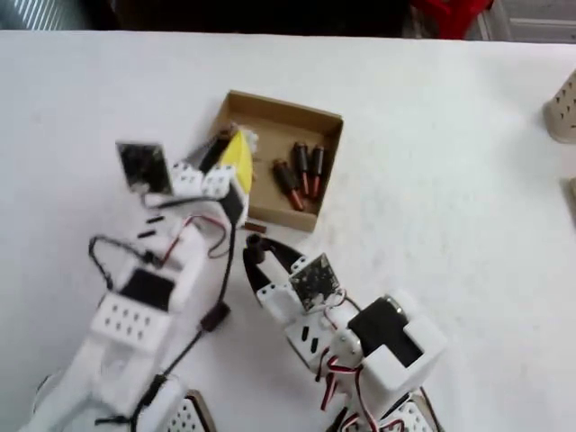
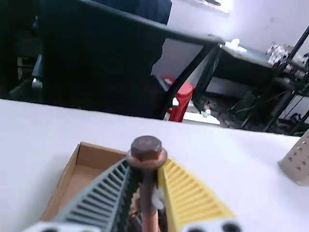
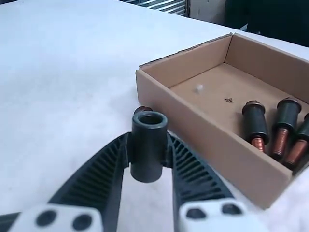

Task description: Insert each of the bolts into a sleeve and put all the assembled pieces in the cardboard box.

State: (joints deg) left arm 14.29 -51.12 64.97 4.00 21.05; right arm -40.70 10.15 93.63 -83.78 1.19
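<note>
Left arm (image 1: 135, 315): shell was white, with black servo blocks and a panel of small holes. A black cable (image 1: 225, 279) ran beside it; red wires showed near the wrist. Left gripper (image 2: 147, 162) had one grey finger (image 2: 104, 193) and one yellow, both ribbed. Right arm (image 1: 378, 346) was white, with a black servo, red and white wires, and a bare circuit board (image 1: 315, 277). Right gripper (image 3: 148, 145) had black ribbed fingers (image 3: 96, 179) on white mounts with dark screw holes.

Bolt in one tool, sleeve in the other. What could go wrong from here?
1. The left tool holds the bolt over the cardboard box; a slip would likely drop it in unassembled.
2. The right tool grips the sleeve close beside the box wall and a loose bolt on the table; moving it could knock either.
</note>
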